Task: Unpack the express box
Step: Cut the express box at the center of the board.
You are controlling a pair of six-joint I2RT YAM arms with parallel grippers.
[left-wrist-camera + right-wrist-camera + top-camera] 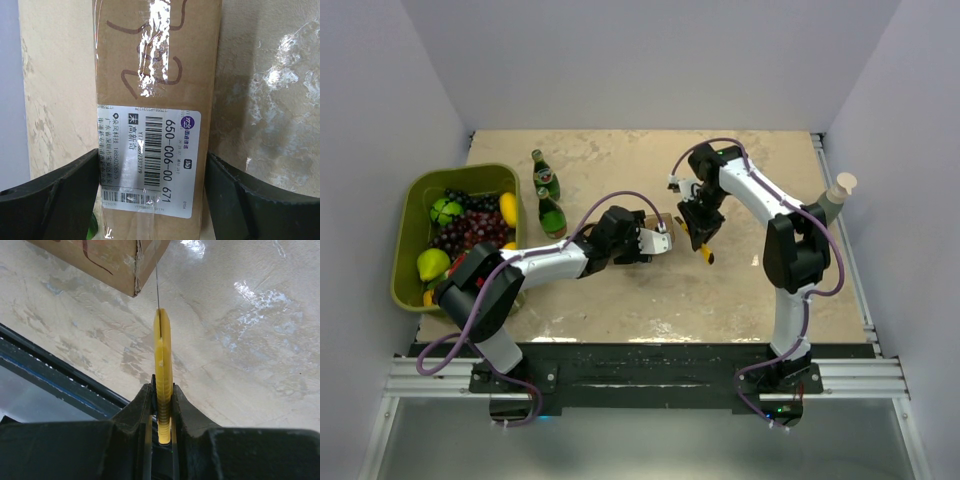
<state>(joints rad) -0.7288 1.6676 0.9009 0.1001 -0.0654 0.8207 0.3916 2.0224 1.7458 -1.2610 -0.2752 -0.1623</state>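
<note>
The express box (157, 75) is a long brown cardboard carton. It sits mid-desk between the two black fingers (55, 192) of the left pincer (152, 170), which press against its long sides. The left wrist view shows a side face: a white barcode label (150, 160), crinkled glossy tape (152, 55) and a brown pen scrawl.

The right wrist view shows the box's corner and the right pincer (162, 405) pressed together on a slim yellow knife (162, 350), its thin blade (157, 287) running up beside that corner over the mottled beige desk (240, 340).

From the top view, left of the box, stand two green bottles (546, 178) and a green tub (415, 200) of fruit.
</note>
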